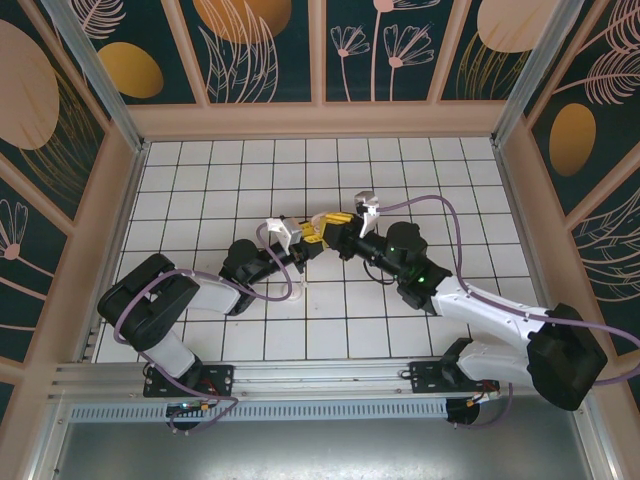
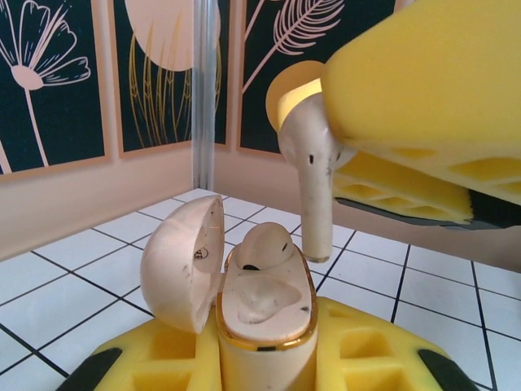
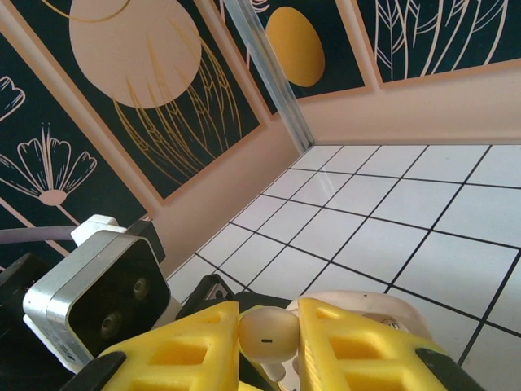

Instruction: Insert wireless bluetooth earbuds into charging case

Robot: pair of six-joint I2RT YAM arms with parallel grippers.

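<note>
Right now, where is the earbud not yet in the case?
In the left wrist view the loose earbud hangs stem down in the right gripper, just above the open case that the left gripper holds.

White gridded floor (image 1: 400,170) ringed by dark floral wall panels (image 1: 400,60).

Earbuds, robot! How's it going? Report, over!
Left gripper shut on open charging case. Right gripper shut on earbud, stem down, just above case. Second earbud already seated. Nothing in the way.
</note>
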